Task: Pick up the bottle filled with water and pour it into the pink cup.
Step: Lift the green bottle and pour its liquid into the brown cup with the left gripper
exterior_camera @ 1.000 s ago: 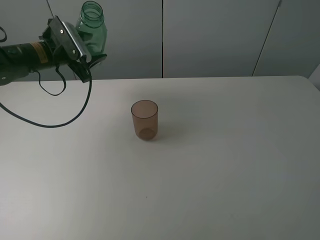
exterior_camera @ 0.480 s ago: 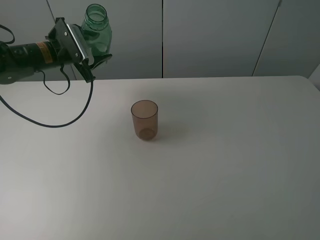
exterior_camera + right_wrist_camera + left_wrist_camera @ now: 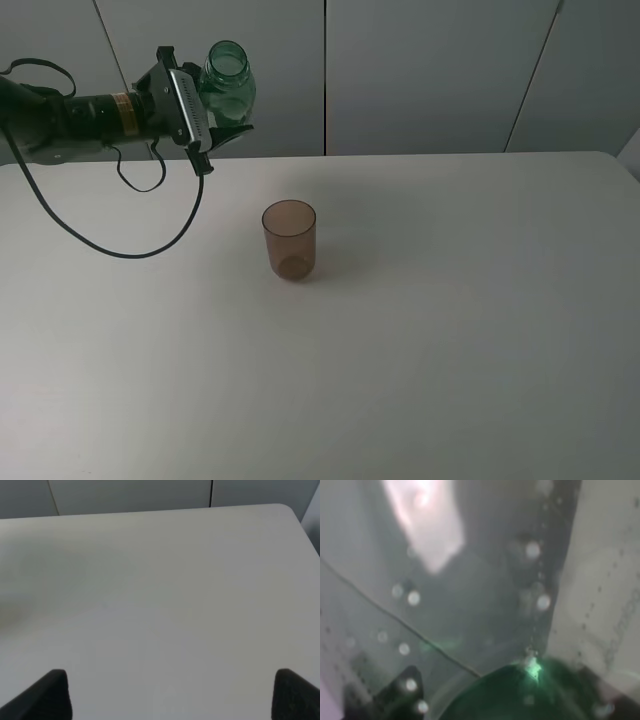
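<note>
Two dark fingertips are all we are seeing of the right gripper (image 3: 172,700). They are cut off at the near edge of its wrist view and are standing wide apart over the white table (image 3: 160,580), gripping nothing. That gripper is lying outside the high view.

At the far left, the left gripper (image 3: 222,120) is pinching the green bottle (image 3: 228,85) around its lower body. It is holding the bottle in the air above the table's far edge, with the open threaded mouth pointing up and slightly tilted. The gripper's body is hiding the bottle's base, and we are unable to tell how much water is inside.

The left wrist view is coming through blurred and speckled with droplets. Only a green curve of the bottle (image 3: 520,695) is recognisable there.

The pink cup (image 3: 289,240) is standing upright on the table, right of and nearer than the bottle, and well apart from it. A black cable (image 3: 150,240) is drooping from the left arm onto the tabletop.

A yellow band (image 3: 122,112) is circling the left arm, and any writing on it is too small for us to read.
</note>
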Available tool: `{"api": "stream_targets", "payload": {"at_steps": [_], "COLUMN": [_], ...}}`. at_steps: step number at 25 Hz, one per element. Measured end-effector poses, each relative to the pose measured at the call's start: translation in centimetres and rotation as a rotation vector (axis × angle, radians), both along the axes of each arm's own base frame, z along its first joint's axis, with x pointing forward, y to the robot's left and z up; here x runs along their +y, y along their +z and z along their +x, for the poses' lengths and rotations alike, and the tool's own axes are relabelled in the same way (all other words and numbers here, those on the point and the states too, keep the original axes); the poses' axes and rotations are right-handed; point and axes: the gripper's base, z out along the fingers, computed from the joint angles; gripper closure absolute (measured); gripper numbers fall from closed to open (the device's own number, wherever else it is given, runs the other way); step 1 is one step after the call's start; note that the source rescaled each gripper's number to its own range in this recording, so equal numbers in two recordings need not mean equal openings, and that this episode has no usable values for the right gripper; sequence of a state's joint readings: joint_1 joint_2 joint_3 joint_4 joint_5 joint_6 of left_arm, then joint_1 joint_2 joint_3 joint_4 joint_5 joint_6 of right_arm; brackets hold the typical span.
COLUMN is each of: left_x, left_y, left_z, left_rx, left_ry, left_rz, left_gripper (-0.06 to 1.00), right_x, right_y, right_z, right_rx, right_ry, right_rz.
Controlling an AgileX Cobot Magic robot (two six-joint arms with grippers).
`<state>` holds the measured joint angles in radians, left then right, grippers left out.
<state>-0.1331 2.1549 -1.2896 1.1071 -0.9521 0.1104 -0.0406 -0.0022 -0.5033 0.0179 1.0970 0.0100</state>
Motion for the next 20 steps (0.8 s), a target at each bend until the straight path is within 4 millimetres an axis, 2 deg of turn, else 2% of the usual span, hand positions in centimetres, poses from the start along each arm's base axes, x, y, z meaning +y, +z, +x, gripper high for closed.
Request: {"api": "stream_targets", "payload": {"at_steps": [9,20], "left_x": [-2.4,-2.7], "left_y": [0.5,-1.9], "left_z": [0.4,2.1], "left_rx": [-0.146,-0.187], "left_ry": [-0.086,-0.124], "left_rz": [0.137,0.196], "left_gripper": [0.50,0.50], "right_x": [0.0,0.0], "right_y": [0.0,0.0], "right_z": [0.0,0.0], "right_rx": [0.000,0.000], "right_ry": [0.000,-0.001], "right_rz": [0.000,-0.002]}}
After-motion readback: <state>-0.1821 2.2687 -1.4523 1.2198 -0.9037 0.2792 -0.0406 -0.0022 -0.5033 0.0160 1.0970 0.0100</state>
